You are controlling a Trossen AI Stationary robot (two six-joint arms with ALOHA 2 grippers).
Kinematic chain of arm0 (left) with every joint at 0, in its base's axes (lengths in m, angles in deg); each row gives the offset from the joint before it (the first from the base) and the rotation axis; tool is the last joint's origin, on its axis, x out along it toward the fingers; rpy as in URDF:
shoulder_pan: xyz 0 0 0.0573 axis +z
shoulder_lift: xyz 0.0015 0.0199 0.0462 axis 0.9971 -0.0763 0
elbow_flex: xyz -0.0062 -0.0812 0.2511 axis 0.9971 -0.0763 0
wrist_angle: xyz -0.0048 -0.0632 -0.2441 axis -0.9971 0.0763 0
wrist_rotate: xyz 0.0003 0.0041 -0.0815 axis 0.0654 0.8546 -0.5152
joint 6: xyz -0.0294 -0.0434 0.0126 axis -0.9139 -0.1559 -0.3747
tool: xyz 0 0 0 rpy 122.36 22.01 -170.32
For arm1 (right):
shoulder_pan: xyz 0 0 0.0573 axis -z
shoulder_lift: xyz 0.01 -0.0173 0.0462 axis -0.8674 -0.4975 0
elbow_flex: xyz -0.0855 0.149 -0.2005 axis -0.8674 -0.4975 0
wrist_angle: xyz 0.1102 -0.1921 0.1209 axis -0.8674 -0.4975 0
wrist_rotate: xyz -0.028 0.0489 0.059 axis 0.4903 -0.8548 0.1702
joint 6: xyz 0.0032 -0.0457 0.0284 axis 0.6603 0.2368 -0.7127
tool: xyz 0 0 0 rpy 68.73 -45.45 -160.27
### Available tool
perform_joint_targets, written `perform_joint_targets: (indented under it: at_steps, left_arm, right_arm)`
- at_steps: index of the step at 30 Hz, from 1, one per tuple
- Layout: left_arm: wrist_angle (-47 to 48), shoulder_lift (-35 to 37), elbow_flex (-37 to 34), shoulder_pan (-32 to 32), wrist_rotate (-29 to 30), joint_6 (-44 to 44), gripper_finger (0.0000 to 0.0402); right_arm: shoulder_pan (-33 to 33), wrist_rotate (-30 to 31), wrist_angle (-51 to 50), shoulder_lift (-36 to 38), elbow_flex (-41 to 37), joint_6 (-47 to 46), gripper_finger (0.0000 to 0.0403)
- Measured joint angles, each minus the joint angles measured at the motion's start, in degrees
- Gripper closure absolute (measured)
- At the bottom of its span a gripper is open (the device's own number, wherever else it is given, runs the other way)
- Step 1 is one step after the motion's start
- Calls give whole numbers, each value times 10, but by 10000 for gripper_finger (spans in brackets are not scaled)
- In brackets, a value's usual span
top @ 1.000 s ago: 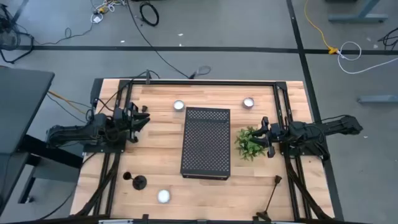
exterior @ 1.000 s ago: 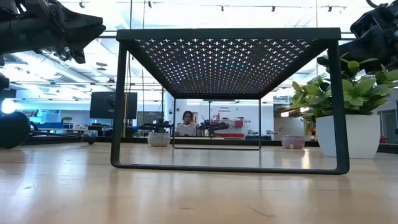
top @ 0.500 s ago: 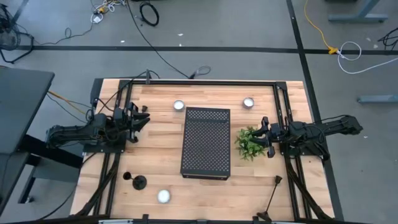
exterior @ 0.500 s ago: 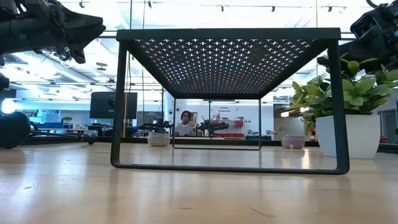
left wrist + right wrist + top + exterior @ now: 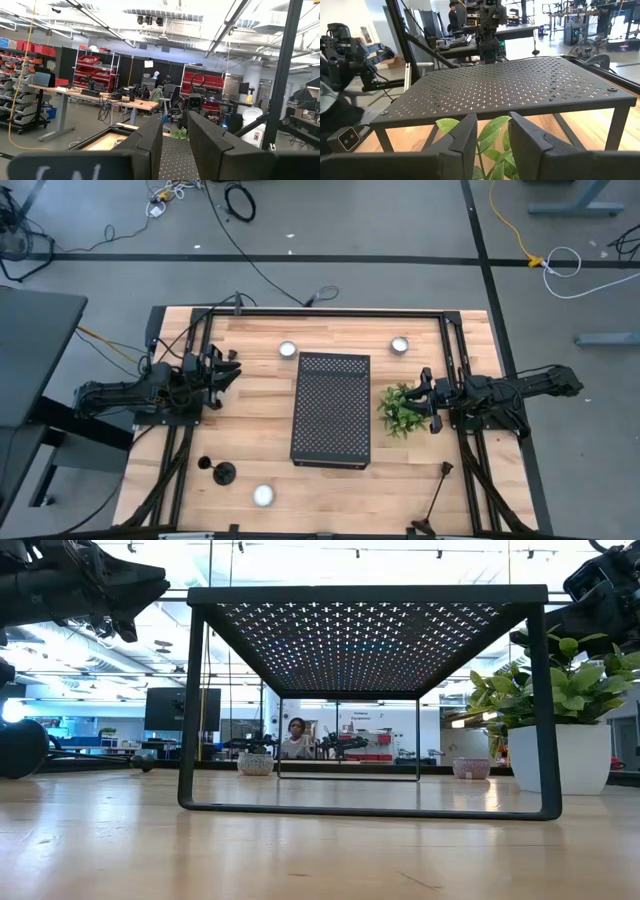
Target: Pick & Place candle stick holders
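One black candle stick holder (image 5: 222, 473) lies near the table's near left corner, its round base up against a small cup end (image 5: 205, 464). Another thin black holder (image 5: 437, 492) lies by the near right edge. A third I cannot make out. My left gripper (image 5: 234, 370) hovers at mid-left, pointing toward the black perforated stand (image 5: 331, 408); its fingers (image 5: 150, 140) stand slightly apart and empty. My right gripper (image 5: 420, 398) hovers at mid-right just behind the green plant (image 5: 400, 410); its fingers (image 5: 465, 135) stand slightly apart and empty.
The perforated black stand (image 5: 365, 600) stands at the table's centre on thin legs. The plant sits in a white pot (image 5: 560, 760) right of it. Three tealights lie at the far side (image 5: 288, 349), (image 5: 400, 345) and near the front edge (image 5: 263, 496). Black rails run along both side edges.
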Motion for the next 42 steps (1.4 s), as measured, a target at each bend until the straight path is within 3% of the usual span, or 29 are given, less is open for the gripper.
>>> perform_joint_targets:
  at_steps: [24,31,42]
  left_arm:
    - [-4,0,0,0,0,0,307]
    - [-9,0,0,0,5,0,307]
    - [-9,0,0,0,-2,0,307]
  right_arm:
    - [0,0,0,0,0,0,292]
    - [0,9,19,0,0,64,292]
    - [0,3,133,0,0,-63,292]
